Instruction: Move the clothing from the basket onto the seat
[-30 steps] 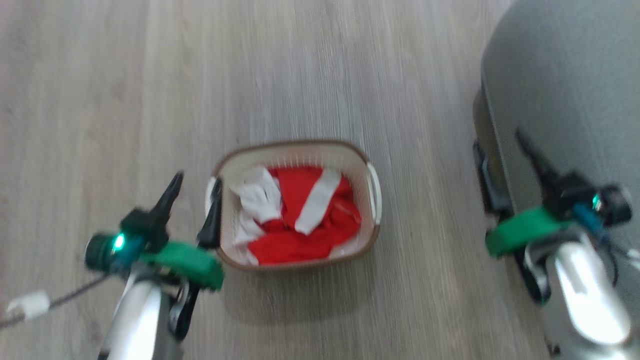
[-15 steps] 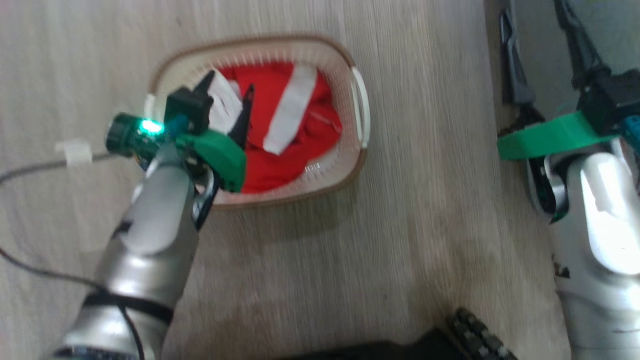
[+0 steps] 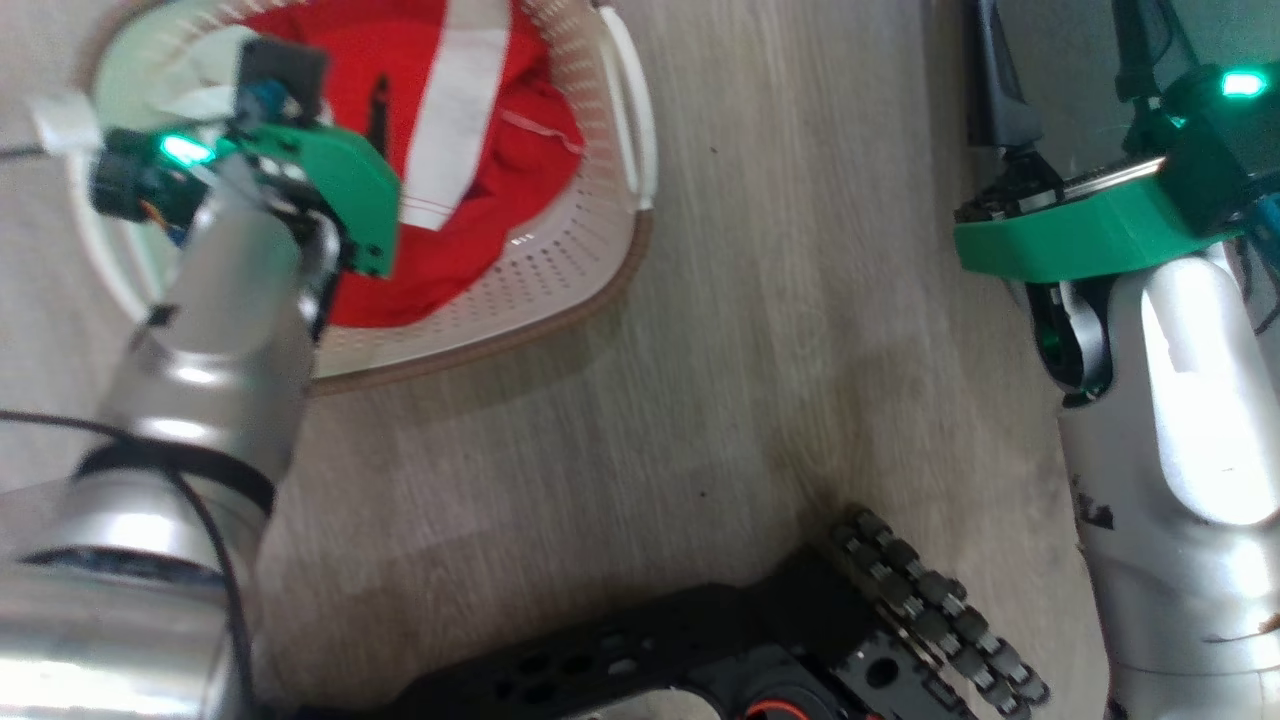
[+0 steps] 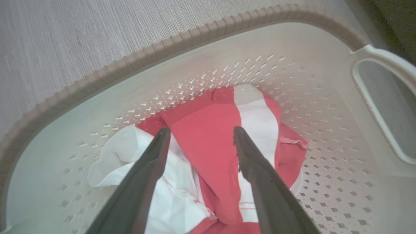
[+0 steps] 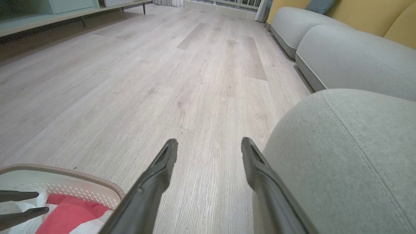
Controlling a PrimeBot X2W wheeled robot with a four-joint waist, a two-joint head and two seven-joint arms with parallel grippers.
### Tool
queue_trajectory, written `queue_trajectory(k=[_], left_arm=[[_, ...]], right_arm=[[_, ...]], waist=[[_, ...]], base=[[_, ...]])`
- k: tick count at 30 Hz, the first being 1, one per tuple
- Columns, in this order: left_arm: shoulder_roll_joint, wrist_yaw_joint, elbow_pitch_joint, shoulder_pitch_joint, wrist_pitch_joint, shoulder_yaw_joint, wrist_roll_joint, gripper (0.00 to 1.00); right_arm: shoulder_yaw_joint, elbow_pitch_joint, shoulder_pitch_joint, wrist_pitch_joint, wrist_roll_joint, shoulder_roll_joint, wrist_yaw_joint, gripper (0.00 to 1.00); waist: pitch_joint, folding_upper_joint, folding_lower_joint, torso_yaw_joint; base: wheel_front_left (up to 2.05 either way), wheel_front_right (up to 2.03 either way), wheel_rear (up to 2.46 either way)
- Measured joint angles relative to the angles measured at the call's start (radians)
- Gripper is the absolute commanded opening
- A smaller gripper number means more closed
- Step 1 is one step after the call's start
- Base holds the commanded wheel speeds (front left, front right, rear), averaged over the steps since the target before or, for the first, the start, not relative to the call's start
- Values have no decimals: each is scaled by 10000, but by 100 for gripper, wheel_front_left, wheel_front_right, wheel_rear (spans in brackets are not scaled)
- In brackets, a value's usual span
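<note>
The cream perforated basket [image 3: 560,270] with its brown rim stands on the floor at the upper left of the head view. The red clothing [image 3: 510,120] with a white band lies inside it. My left gripper [image 4: 200,131] is open and reaches down into the basket, its fingers [image 3: 378,105] straddling a red fold of the clothing [image 4: 208,139] just above the fabric; contact cannot be told. My right gripper [image 3: 1060,50] is open and empty, hovering beside the rounded edge of the grey-green seat [image 5: 341,156]. The right wrist view shows that gripper [image 5: 208,143] over bare floor, with the basket [image 5: 65,172] at lower left.
My black base with its roller wheel [image 3: 930,600] sits at the bottom of the head view. More grey sofa sections [image 5: 325,42] with yellow cushions [image 5: 357,9] run along the right. A low cabinet [image 5: 48,16] stands far left. Pale wooden floor [image 5: 195,65] lies between basket and seat.
The head camera has tilted down and nearer, bringing my base into view. My left gripper moved from beside the basket's left handle to inside the basket over the clothing. The right gripper stays by the seat.
</note>
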Motion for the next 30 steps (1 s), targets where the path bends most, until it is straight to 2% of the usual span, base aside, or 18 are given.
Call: queue_trajectory(k=[6,16,30], left_arm=[[368,280,652,-420,397,8,-31,100],[972,570,915,-764,995,-178,71,100],[867,554,1001,-863,1231,-573,128,100]], right_arm=[[151,-161,7,0,171,44,2,100],[299,-550,147,-2,857,67,2,100],[-111,-802,977,-2,1091,125,0,100]], waist=[[510,0,0,-490],[1117,0,-1,-990],[1393,1,-2,-897]], base=[[0,0,0],[0,0,0],[0,0,0]])
